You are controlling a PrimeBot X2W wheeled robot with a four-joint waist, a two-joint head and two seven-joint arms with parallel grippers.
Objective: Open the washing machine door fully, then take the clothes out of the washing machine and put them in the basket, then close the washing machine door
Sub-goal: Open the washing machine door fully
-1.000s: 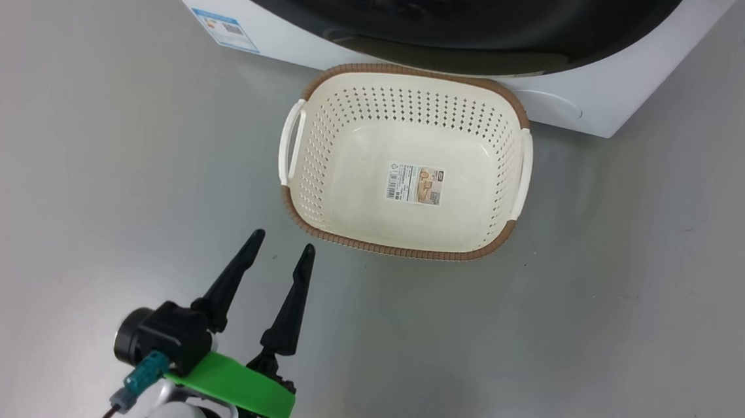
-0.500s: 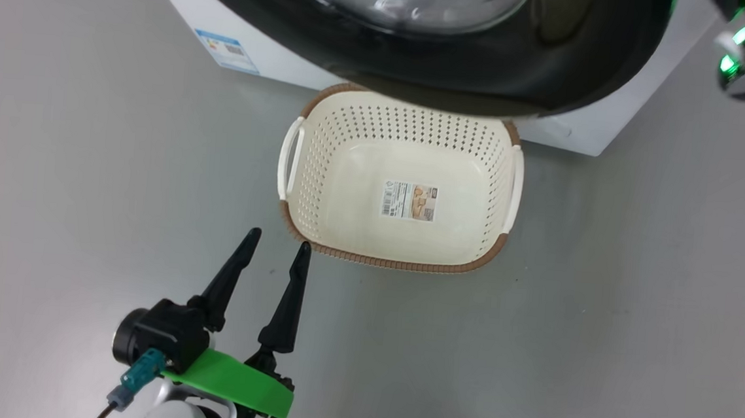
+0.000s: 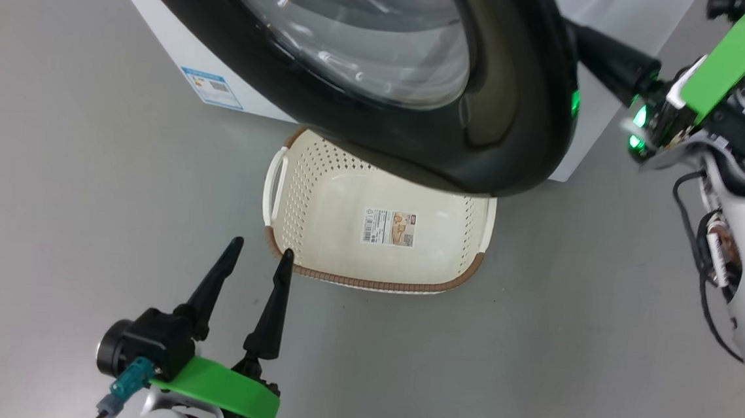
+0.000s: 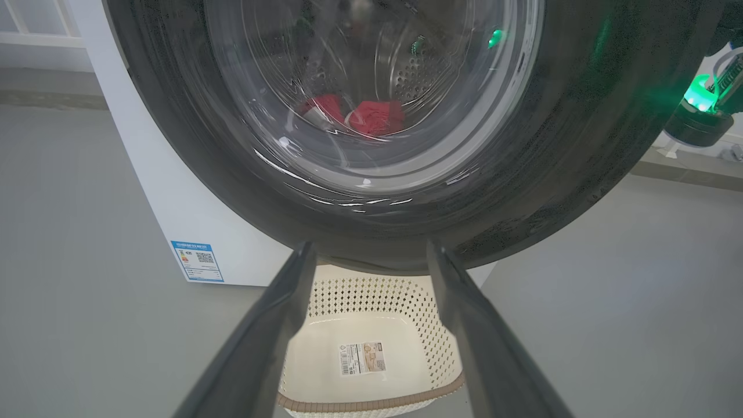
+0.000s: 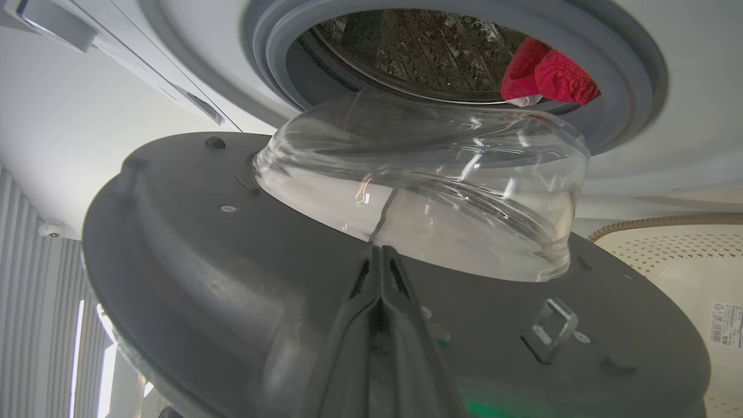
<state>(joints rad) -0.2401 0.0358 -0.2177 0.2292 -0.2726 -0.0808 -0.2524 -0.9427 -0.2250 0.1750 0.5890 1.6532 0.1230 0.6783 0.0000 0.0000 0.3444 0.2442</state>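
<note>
In front of the big white front-loader washing machine (image 4: 174, 191), the round black-rimmed glass door (image 3: 517, 114) hangs partly open over the empty cream perforated plastic basket (image 3: 374, 281), red clothes (image 5: 551, 75) inside the steel drum (image 5: 418, 52), so nothing's unloaded yet. On the left gripper (image 3: 263, 247) the jaws are wide and empty, on the right gripper (image 5: 380, 251) shut at the door's inside; blue machine label (image 3: 212, 87) and basket's paper label (image 3: 389, 228) are too small to read

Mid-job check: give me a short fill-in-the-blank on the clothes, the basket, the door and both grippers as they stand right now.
1. The clothes in the drum are bright ____.
2. The basket on the floor holds no clothes, just a paper ____ on its bottom.
3. The left gripper has its jaws ____.
4. The right gripper, at the inner side of the washing machine door, is ____.

Missing words: red; label; open; shut.
</note>
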